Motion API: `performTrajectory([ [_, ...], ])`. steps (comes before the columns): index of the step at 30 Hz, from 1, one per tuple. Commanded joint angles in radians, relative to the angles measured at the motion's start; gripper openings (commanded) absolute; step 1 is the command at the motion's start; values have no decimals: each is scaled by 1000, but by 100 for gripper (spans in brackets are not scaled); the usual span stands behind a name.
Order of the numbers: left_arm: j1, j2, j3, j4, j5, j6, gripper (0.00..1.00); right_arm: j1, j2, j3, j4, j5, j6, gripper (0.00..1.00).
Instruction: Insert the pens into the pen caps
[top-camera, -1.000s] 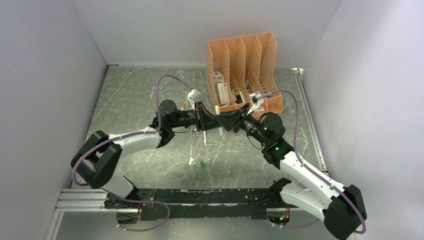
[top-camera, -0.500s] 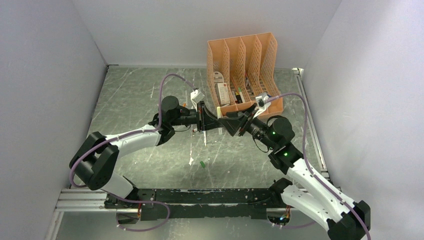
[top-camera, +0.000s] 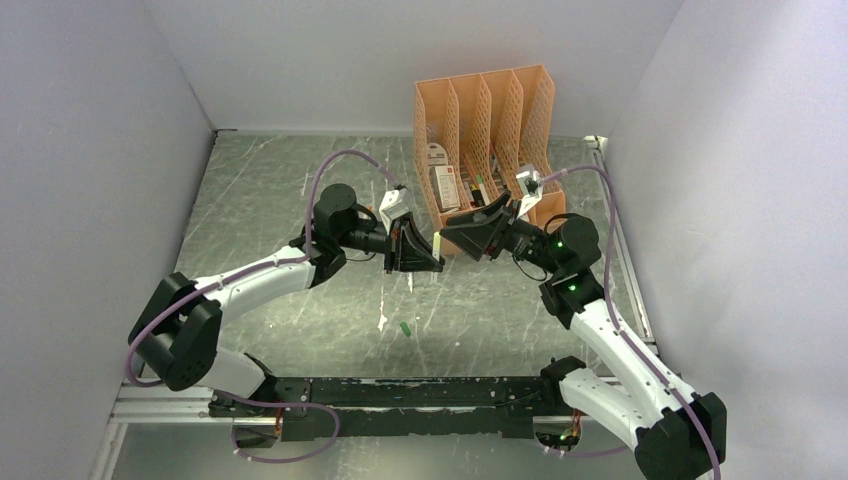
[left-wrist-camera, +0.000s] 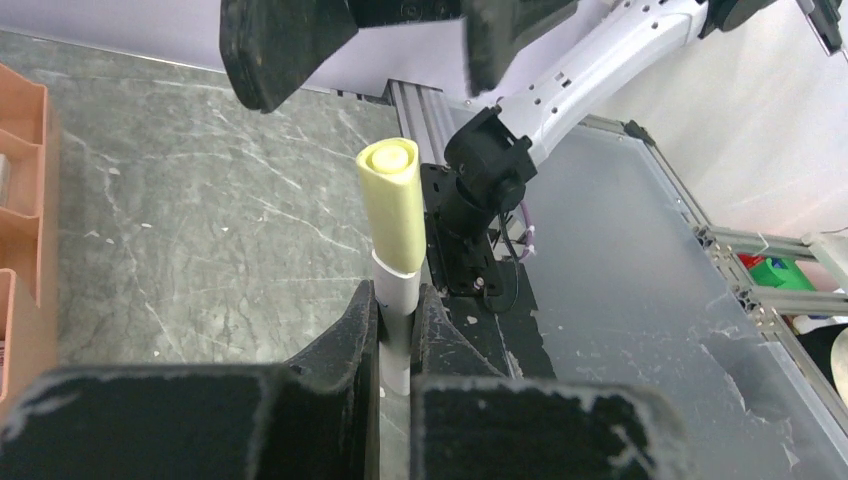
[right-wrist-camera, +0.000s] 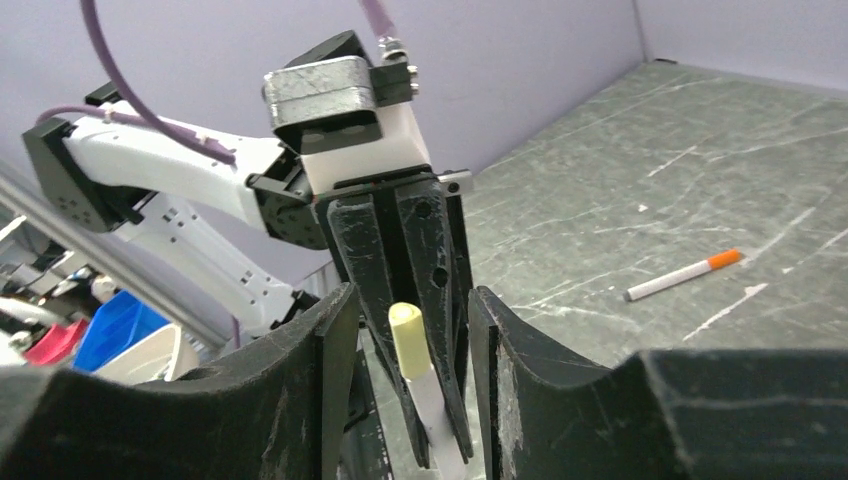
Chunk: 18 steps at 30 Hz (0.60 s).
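Left gripper (left-wrist-camera: 397, 320) pinching white pen (left-wrist-camera: 398, 285) mid-air over the table. Yellow cap (left-wrist-camera: 392, 200) looks seated on it. Right gripper (right-wrist-camera: 408, 330) spread, straddling the cap without touching. My read: this pen's not done, next up is the yellow cap again. Can't confirm how deep the cap sits.

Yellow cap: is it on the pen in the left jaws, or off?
On. The left wrist view shows the yellow cap seated over the end of the white pen in the left gripper.
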Motion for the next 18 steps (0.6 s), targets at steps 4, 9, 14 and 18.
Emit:
performTrajectory([
  [4,3,-5,54,-116,32,91,7,-7,24,64,42,-100,-4,50],
  [9,3,13,58,-80,19,61,7,-5,43,61,31,-119,-20,49],
  [14,4,23,58,-23,51,9,7,-4,54,43,50,-119,-29,49],
  [18,4,33,48,29,56,-48,7,1,70,51,36,-124,-58,49],
])
